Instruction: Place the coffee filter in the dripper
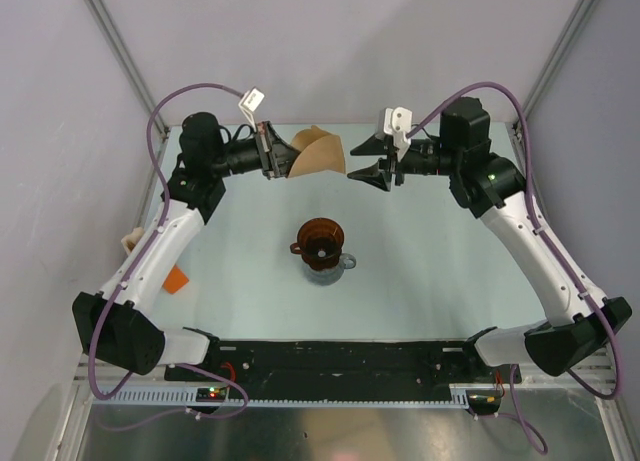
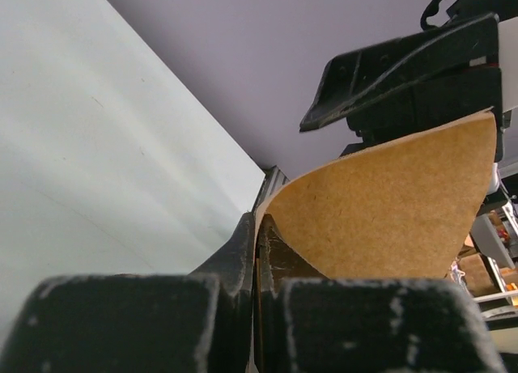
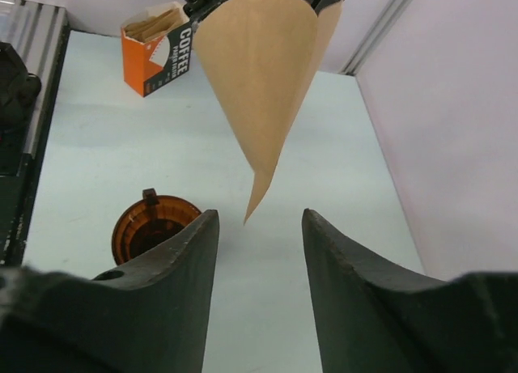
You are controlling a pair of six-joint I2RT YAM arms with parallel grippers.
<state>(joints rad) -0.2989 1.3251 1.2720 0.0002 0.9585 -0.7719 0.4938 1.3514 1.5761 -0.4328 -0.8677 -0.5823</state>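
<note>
Left tool (image 1: 280, 163) clamped on filter (image 1: 320, 153), held in air over far desk (image 1: 430, 261). Right tool (image 1: 365, 174) apart, holding nothing, just beside filter. Dripper (image 1: 321, 241) mid-desk, below filter.

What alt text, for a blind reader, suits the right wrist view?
A tan paper coffee filter hangs point-down, pinched from above. Below it the dark right claw stands open, touching nothing; the brown dripper sits lower left, an orange filter box behind.
</note>
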